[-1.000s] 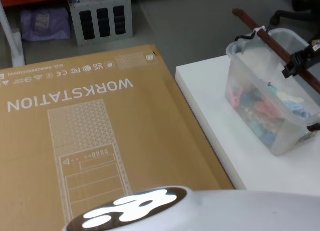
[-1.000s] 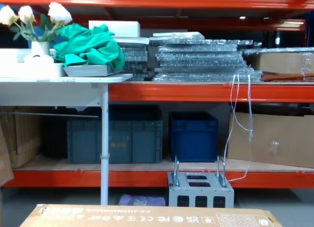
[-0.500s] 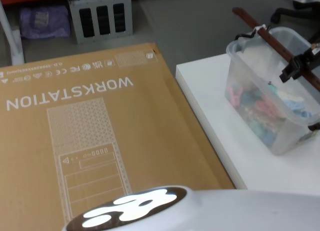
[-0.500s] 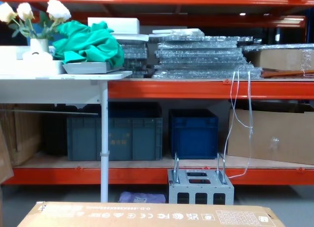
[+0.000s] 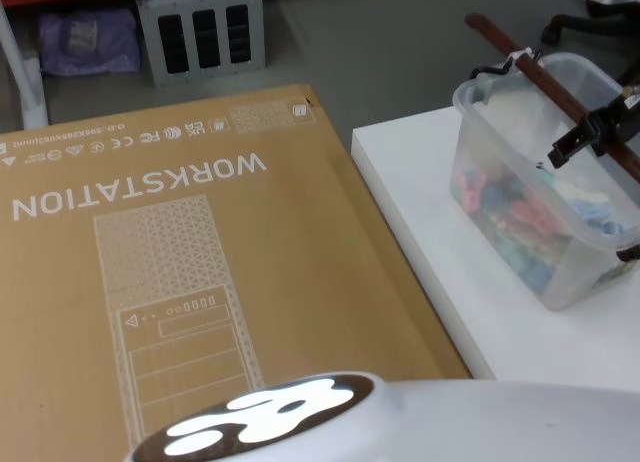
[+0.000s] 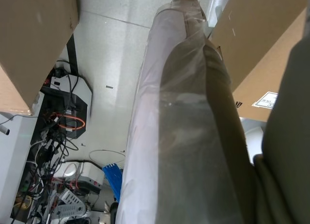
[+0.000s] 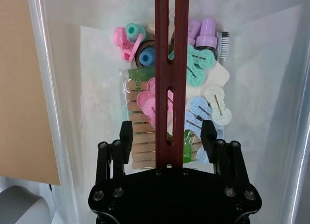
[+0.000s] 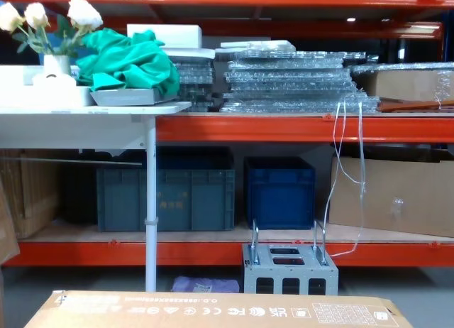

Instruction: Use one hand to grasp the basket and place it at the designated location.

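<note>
- Head view: the basket (image 5: pixel 540 202) stands on a white table (image 5: pixel 430 232) at the right, near the table's far end. Its red-brown handle (image 5: pixel 530 72) runs slantwise across the open top, with a black loop (image 5: pixel 487 74) and a white zip tie (image 5: pixel 518 58) at the far end. The right gripper (image 5: pixel 590 132) sits at the handle about midway along it, above the tub. Coloured small items lie inside the tub. A large cardboard box (image 5: pixel 180 262) printed WORKSTATION lies to the left of the table, and a grey metal unit (image 5: pixel 200 27) stands on the floor beyond it.
- Left wrist view: a plastic-wrapped arm part and floor with cables; the left gripper's state I cannot tell.
- Right wrist view: the gripper's two fingers (image 7: pixel 127 141) stand one on each side of the handle (image 7: pixel 171 78), spread, with a gap on both sides, so the bar is not clamped. Below it, clothespegs (image 7: pixel 145 146) and pastel clips (image 7: pixel 203 107) lie in the tub.
- Chest view: orange shelving (image 8: pixel 284 128) with blue crates (image 8: pixel 280 193), and the box's edge (image 8: pixel 220 310) at the bottom.
</note>
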Robot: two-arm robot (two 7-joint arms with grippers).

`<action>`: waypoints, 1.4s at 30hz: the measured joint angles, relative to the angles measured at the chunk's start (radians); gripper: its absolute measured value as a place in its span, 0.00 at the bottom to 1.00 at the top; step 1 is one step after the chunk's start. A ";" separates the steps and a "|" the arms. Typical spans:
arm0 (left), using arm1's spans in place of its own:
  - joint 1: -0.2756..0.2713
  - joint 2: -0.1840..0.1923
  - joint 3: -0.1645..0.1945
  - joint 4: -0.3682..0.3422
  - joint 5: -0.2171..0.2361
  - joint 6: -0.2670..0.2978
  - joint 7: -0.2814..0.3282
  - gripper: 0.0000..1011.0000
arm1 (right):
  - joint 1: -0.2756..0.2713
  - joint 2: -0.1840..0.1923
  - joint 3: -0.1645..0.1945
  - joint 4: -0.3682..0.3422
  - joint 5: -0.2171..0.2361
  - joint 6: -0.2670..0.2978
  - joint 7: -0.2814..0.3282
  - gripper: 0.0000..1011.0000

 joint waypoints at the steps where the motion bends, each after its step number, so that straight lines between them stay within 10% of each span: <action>1: 0.000 0.000 0.000 0.000 0.000 0.000 0.000 0.00 | 0.000 0.000 0.000 0.000 0.000 0.000 0.000 0.83; 7: 0.000 0.000 0.000 0.000 0.000 0.000 0.000 0.00 | 0.001 0.000 0.000 0.000 0.000 0.001 0.000 0.98; 22: 0.000 0.000 0.000 0.000 0.000 0.000 0.000 0.00 | -0.017 0.058 0.035 -0.114 -0.061 0.009 -0.014 0.99; 42: 0.000 0.000 0.000 0.000 0.000 0.000 0.000 0.00 | 0.027 0.246 0.141 -0.449 -0.173 0.186 -0.041 0.99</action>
